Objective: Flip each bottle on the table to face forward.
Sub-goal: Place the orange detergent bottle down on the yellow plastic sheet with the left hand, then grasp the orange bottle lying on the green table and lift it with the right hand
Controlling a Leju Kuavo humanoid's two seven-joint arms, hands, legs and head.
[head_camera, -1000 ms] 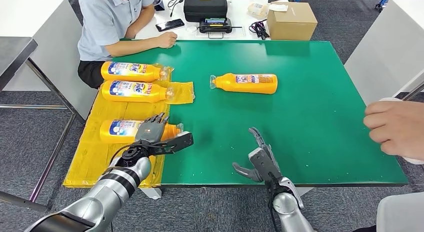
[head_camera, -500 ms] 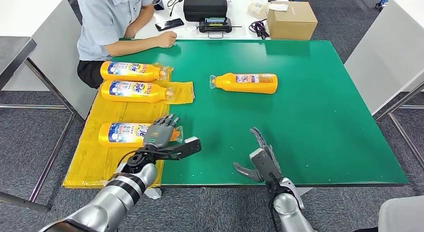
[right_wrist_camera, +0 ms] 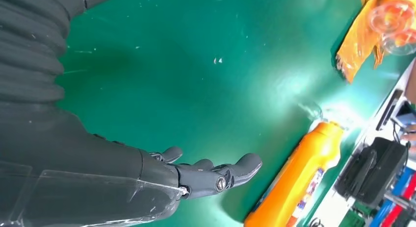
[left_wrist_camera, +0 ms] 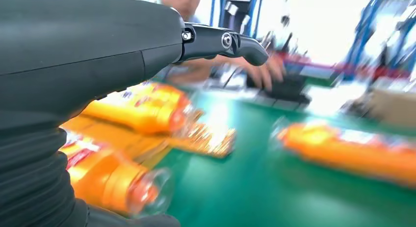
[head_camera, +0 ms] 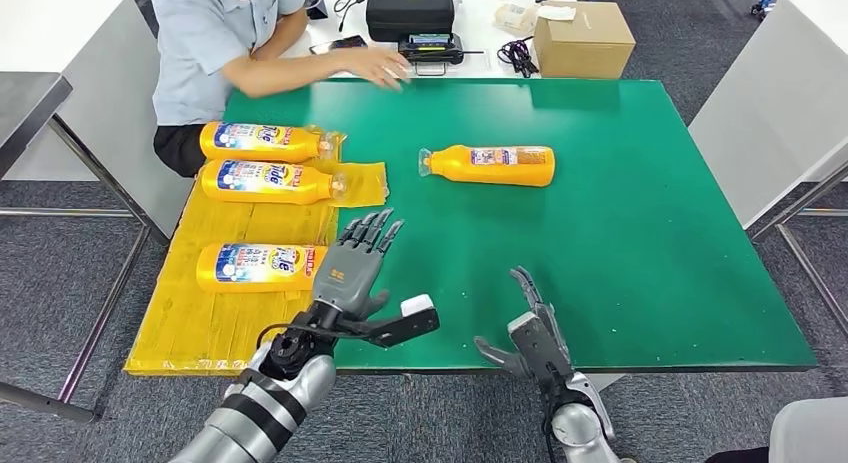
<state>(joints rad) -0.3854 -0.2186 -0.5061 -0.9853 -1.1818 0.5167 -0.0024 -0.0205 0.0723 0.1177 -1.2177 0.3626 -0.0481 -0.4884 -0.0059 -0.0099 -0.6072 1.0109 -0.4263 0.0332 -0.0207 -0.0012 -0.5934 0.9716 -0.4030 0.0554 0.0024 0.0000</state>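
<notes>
On the green bench (head_camera: 620,233) in front of me lie four orange bottles. Three sit on the yellow sheet (head_camera: 200,318) at my left: the far bottle (head_camera: 262,141), the middle bottle (head_camera: 268,181) and the near bottle (head_camera: 258,267), all on their sides with blue and white labels up. The fourth, the lone bottle (head_camera: 490,165), lies well apart on the bare green, its cap pointing left.

My left hand (head_camera: 352,273) has just lifted away from the near bottle. A second ago it lay over that bottle's neck; now it is raised just beside the cap end, fingers spread and pointing away from me, thumb stuck out to the right, holding nothing. The near bottle has settled with its label showing, so I judge that one done. My right hand (head_camera: 530,333) hovers low at the near edge of the bench, fingers apart and empty, much as it did before.

The hand that reached in from the right edge a second ago is gone, and the person (head_camera: 215,43) at the far side has stretched an arm towards the black case (head_camera: 410,8) there.

I think the lone bottle is next; its label looks smaller and plainer, so it may need turning.
</notes>
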